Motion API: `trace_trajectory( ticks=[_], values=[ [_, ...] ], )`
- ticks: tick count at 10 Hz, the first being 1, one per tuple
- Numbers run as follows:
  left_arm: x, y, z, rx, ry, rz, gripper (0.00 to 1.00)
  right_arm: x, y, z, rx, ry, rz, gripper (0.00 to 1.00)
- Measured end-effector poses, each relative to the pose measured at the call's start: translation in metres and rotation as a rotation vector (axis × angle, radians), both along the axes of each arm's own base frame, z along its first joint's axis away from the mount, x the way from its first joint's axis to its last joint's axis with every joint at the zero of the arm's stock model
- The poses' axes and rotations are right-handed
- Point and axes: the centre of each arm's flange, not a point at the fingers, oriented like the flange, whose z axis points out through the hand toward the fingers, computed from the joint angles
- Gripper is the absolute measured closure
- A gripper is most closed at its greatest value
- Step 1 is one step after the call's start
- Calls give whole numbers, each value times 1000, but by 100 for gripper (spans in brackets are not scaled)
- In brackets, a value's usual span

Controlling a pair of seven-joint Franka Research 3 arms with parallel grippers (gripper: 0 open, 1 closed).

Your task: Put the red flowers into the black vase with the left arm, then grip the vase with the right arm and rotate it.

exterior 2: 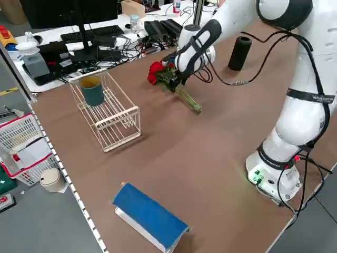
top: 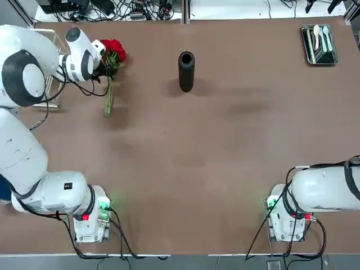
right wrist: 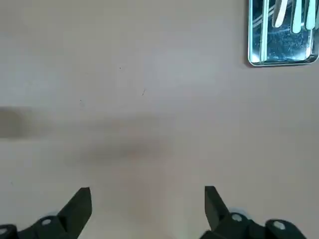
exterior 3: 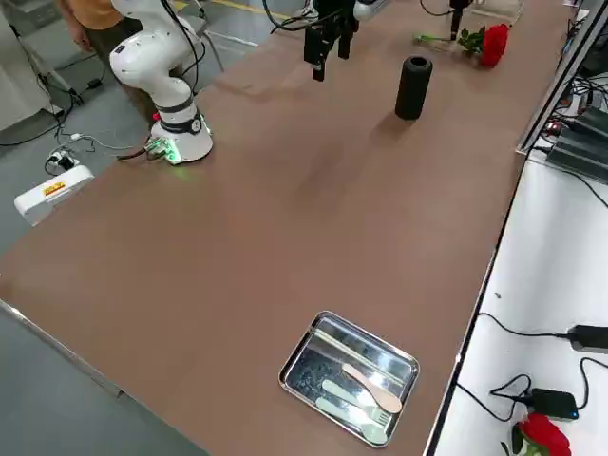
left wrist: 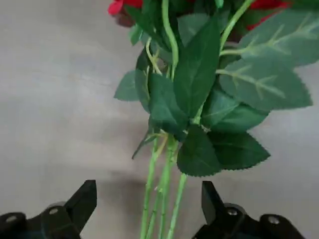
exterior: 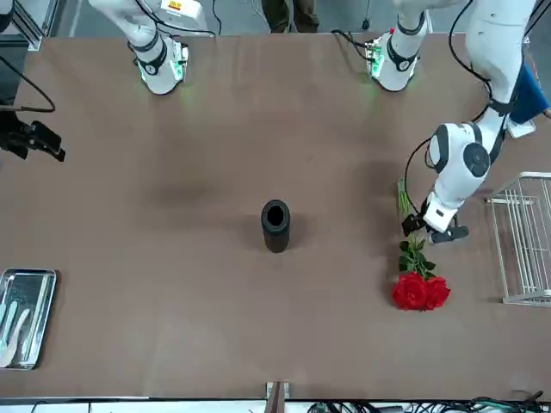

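- Two spread fingers of the left gripper (left wrist: pixel 148 185) stand either side of the green stems (left wrist: pixel 164 191) of the red flowers (top: pixel 116 50), pinching nothing; the bunch appears to lie on the table (top: pixel 169 146) on the robot's left, blooms towards the far edge.
- The step in hand, I judge, is the pick: centre the stems, go low enough to gather every one, then close gently — a stray stem could slip out or splay.
- Gripping nearer the leaves should steady the heavy-looking heads, while leaving enough bare stem to enter the vase.
- The black vase (top: pixel 186 71) stands upright near the far middle, well apart from the bunch; its narrow mouth calls for stems turned down and bundled tightly, or it may tip.
- The right gripper (right wrist: pixel 148 190) hangs open over the robot's right side, holding nothing, best kept back until the flowers are in.
- Beside the left arm is a white wire rack (exterior 2: pixel 118 126) with a dark green cup (exterior 2: pixel 92 90) — lift clear of it, minding the arm's black cables (top: pixel 84 90).
- A metal tray (exterior 3: pixel 380 356) of cutlery lies far right, off the likely path.
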Motion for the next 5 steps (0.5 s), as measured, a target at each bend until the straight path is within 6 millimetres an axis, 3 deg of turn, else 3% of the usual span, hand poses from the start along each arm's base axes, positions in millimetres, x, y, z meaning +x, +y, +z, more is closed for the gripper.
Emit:
trace_trajectory(
  ticks=[2, 5],
  values=[
    [8, 0, -10, -3, 1, 2, 9, 0, 0, -1, 0, 3, 1, 0],
    [24, -1, -8, -7, -22, 4, 22, 0, 1, -2, 0, 4, 1, 0]
  ],
)
